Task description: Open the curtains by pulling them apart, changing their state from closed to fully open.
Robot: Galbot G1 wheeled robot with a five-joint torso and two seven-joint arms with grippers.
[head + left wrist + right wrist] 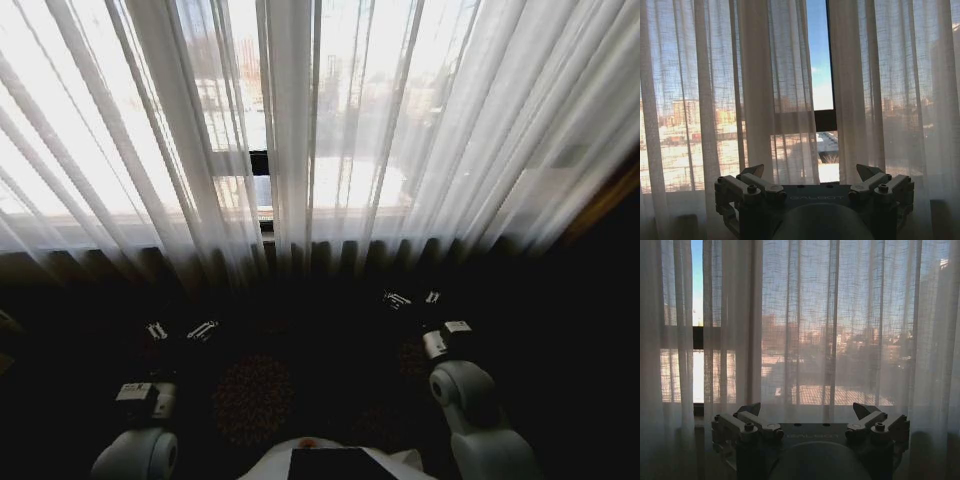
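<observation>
- Two sheer white curtains (300, 130) are seen hanging across the window ahead of the robot, their pleats running down to the dark floor line.
- Between the two panels a narrow gap is left, slightly left of the middle of the head view, where sky and a black window frame bar (824, 119) are seen unveiled.
- The left gripper (181, 330) is held low in front of the robot, to the left, well short of the fabric and touching nothing.
- From the left wrist view, the left gripper (810, 172) is seen with its jaws spread wide and nothing between them; the gap in the curtains (790, 75) lies almost straight ahead of it.
- The right gripper (411, 298) is held low to the right, a little nearer the curtain hem than the left one, and no contact with the cloth is seen.
- From the right wrist view, the right gripper (807, 411) is likewise shown with its jaws wide apart and empty, facing the right-hand panel (840, 315).
- City buildings are made out dimly through the translucent weave in both wrist views.
</observation>
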